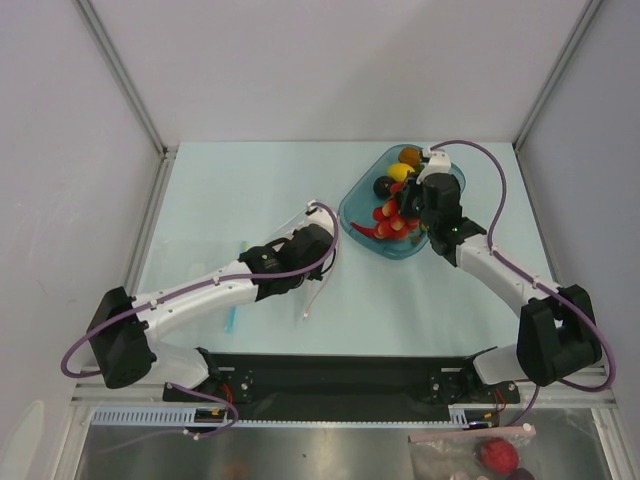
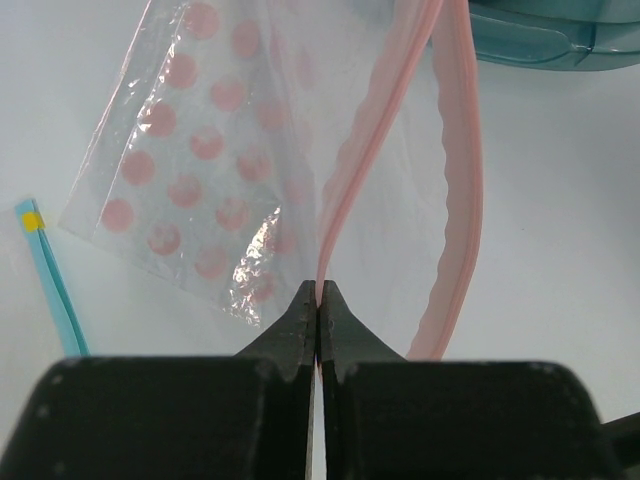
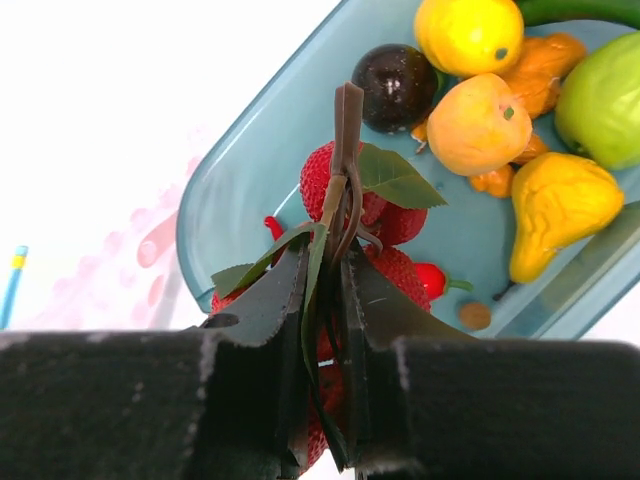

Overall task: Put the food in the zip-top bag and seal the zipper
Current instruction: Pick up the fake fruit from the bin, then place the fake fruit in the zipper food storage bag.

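My left gripper [image 2: 320, 300] is shut on the pink zipper [image 2: 460, 200] of the clear, pink-dotted zip-top bag [image 2: 220, 150], pinching one lip so the mouth gapes. In the top view that gripper [image 1: 325, 228] holds the bag [image 1: 296, 222] at mid-table, left of the teal tray [image 1: 356, 203]. My right gripper [image 3: 330, 270] is shut on the brown stem and green leaves of a red berry cluster [image 3: 330, 180] over the tray [image 3: 260, 130]. Other food lies in the tray: a lemon [image 3: 468, 32], a dark plum [image 3: 397, 85], a peach-coloured piece [image 3: 480, 125], a yellow pear [image 3: 555, 205] and a green fruit [image 3: 605, 100].
A light-blue stick [image 2: 50, 280] lies on the table left of the bag. A small red chili [image 3: 430, 280] lies on the tray floor. Another bag with a red ball [image 1: 480, 455] sits beyond the near edge at bottom right. Walls enclose the table on three sides.
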Available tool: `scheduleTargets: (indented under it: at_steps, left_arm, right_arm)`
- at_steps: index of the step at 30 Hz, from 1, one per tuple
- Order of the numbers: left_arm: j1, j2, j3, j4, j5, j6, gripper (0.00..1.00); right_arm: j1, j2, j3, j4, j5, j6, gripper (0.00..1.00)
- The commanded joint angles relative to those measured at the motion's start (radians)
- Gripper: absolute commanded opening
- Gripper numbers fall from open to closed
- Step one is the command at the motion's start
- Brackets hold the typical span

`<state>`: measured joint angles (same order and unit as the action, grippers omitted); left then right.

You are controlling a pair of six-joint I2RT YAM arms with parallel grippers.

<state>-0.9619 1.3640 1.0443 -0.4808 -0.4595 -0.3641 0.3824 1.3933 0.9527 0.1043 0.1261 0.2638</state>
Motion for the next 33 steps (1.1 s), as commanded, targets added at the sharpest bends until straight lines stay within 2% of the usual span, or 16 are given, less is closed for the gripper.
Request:
scheduleTargets:
  at_steps: [1,8,12,18,21,25,29,33]
  left_arm:
    - [-0.003,-0.002,0.014,0.015,-0.005,0.013,0.0]
    - [-0.003,-0.003,0.011,0.019,0.01,0.014,0.0]
    - [-0.005,-0.002,0.01,0.034,0.022,0.017,0.01]
    - [-0.005,0.001,-0.006,0.071,0.042,0.019,0.0]
    - [-0.005,0.02,-0.003,0.077,0.047,0.02,0.0]
    - [-0.003,0.037,0.011,0.068,0.041,0.021,0.0]
    - [-0.003,0.024,0.003,0.077,0.032,0.024,0.0]
    - [-0.005,0.003,-0.026,0.123,0.079,0.028,0.0]
  right_arm:
    - [-0.011,-0.042,0.008,0.08,-0.071,0.057,0.0]
    - [0.009,-0.164,-0.127,0.127,-0.274,0.156,0.0]
    - [0.058,-0.281,-0.218,0.176,-0.329,0.218,0.0]
    - [0.121,-0.496,-0.346,0.199,-0.338,0.179,0.0]
    - [0.122,-0.569,-0.39,0.277,-0.414,0.175,0.0]
    - [0.122,-0.577,-0.405,0.368,-0.593,0.175,0.0]
    - [0.122,-0.507,-0.378,0.365,-0.648,0.207,0.0]
    - [0.124,-0.398,-0.408,0.556,-0.805,0.317,0.0]
